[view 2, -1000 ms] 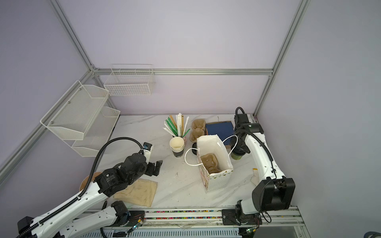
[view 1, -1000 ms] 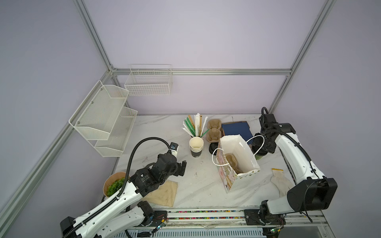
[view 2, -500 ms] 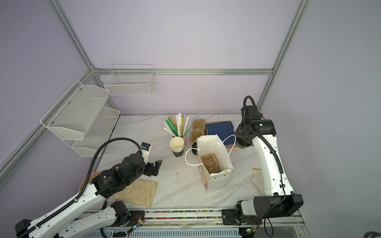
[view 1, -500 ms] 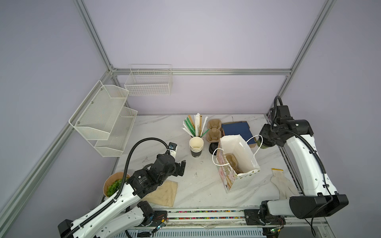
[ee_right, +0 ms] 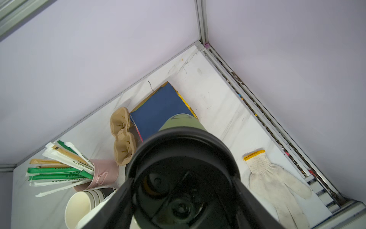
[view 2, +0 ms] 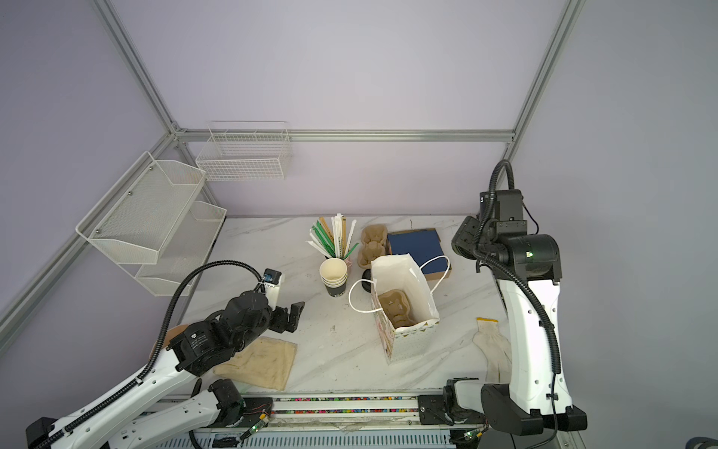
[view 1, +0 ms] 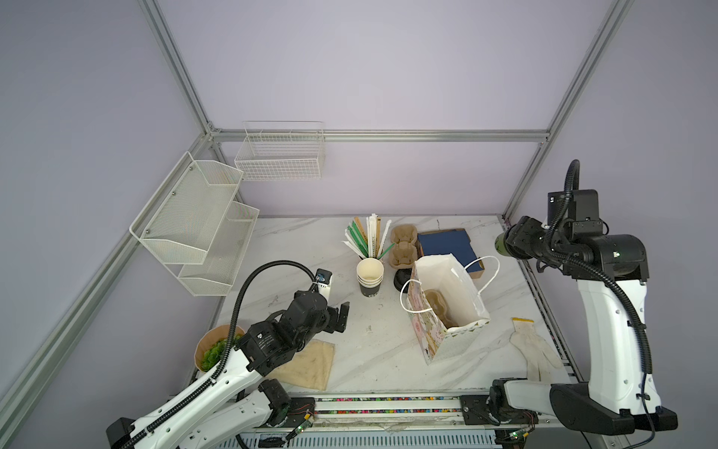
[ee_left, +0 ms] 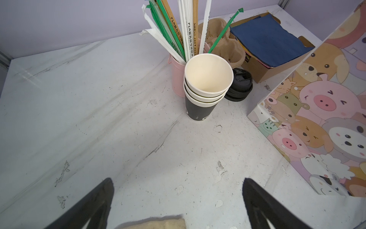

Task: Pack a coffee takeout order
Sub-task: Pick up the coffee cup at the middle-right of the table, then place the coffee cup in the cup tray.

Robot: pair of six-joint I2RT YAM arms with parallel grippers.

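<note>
My right gripper [view 1: 508, 245] [ee_right: 182, 184] is raised above the table's right rear edge, shut on the dark green paper cup [view 1: 501, 245] [ee_right: 181, 122] just below its black lid [ee_right: 182, 156]. The cup lies roughly level, its base toward the bag. A brown two-cup carrier [view 1: 437, 307] [view 2: 394, 307] sits inside the open paper bag [view 1: 462, 287] [view 2: 412, 280]. Navy blue napkins [view 1: 447, 245] [ee_left: 267, 39] [ee_right: 158, 113] lie in a cardboard box behind the bag. My left gripper [view 1: 336, 317] [ee_left: 177, 181] hovers open and holds nothing, over the table left of the bag.
A stack of paper cups [view 1: 370, 276], a pink pail of straws [view 1: 369, 237], spare carriers [view 1: 404, 247] and black lids [view 1: 400, 278] stand behind the bag. A beige cloth [view 1: 311, 361], a bowl of greens [view 1: 213, 350] and a white glove [view 1: 534, 350] lie near the front. Wire racks [view 1: 194, 225] hang at left.
My right arm has lifted the green cup from the table beside the bag, up and to the right. The left arm has barely moved.
</note>
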